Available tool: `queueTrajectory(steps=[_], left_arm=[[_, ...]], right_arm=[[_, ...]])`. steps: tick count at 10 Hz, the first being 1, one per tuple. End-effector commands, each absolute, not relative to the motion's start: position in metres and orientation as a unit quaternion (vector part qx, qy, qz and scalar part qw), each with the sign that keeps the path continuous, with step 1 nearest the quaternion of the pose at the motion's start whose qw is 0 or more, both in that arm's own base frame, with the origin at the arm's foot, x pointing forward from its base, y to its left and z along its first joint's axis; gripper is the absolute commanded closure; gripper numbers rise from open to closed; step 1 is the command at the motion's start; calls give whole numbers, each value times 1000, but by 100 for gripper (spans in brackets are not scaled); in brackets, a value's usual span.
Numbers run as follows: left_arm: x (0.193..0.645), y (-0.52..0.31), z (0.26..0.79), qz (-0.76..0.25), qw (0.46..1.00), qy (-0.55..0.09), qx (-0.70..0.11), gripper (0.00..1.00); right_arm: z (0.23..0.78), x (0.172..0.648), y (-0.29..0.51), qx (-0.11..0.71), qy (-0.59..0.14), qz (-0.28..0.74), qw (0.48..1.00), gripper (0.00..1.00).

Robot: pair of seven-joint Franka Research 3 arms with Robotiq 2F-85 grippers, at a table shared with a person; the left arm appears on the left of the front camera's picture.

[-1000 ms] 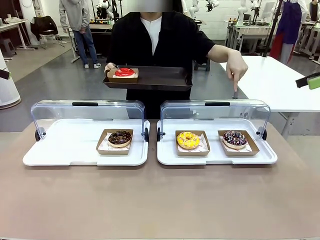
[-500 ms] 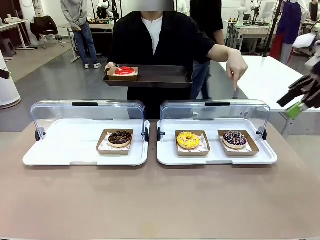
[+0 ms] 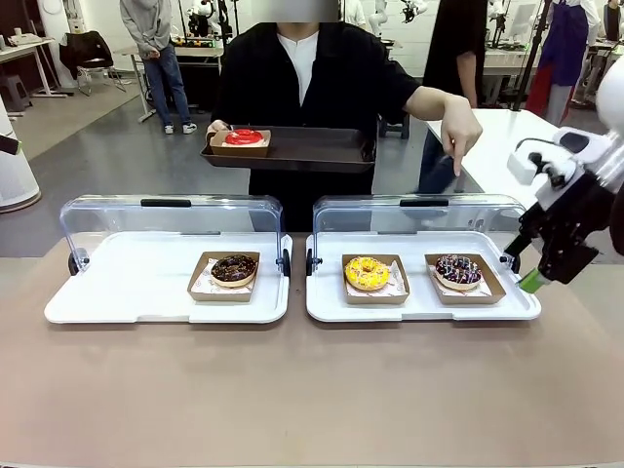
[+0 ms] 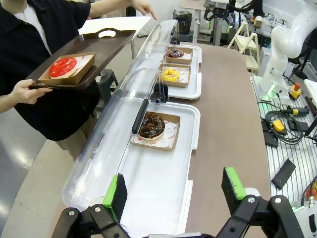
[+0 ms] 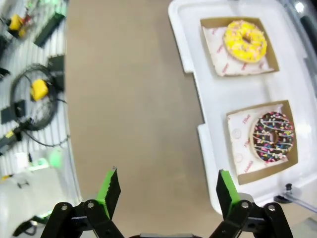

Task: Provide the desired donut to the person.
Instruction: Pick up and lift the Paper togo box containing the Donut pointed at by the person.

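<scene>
Approach: right gripper [image 3: 539, 276] has swung in beside the right tray [image 3: 419, 314], jaws spread (empty), near the sprinkled donut [image 3: 457, 270] that the person's hand [image 3: 461, 127] points at; grasp looks next. Left gripper [image 4: 176, 191] hangs spread.

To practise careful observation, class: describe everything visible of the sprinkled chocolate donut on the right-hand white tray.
The sprinkled donut is a ring with dark chocolate glaze, coloured sprinkles and a paler dough edge. It lies flat on white printed paper in an open brown cardboard box, at the right end of the white tray, apart from the yellow donut. The person's hand points down toward it from beyond the raised clear lid. Nothing else touches it.
</scene>
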State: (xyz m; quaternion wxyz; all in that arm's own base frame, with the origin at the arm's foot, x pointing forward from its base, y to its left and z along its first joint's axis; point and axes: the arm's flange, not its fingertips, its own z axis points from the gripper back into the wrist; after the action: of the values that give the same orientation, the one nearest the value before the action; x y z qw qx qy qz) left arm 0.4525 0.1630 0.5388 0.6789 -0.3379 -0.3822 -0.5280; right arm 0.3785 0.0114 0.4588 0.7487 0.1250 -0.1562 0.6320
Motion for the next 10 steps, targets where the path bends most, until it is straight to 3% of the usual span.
queueTrajectory(steps=[1,5,6,10], left_arm=[[452,164,540,-526,680,-385,-337,0],[452,164,540,-526,680,-385,-337,0],[452,164,540,-526,680,-385,-337,0],[452,164,540,-526,680,-385,-337,0]], right_arm=[[435,399,12,85,-158,654,735,0],[418,433,4,122,-150,631,752,0],[422,412,15,89,-151,645,744,0],[422,412,15,89,-151,645,744,0]])
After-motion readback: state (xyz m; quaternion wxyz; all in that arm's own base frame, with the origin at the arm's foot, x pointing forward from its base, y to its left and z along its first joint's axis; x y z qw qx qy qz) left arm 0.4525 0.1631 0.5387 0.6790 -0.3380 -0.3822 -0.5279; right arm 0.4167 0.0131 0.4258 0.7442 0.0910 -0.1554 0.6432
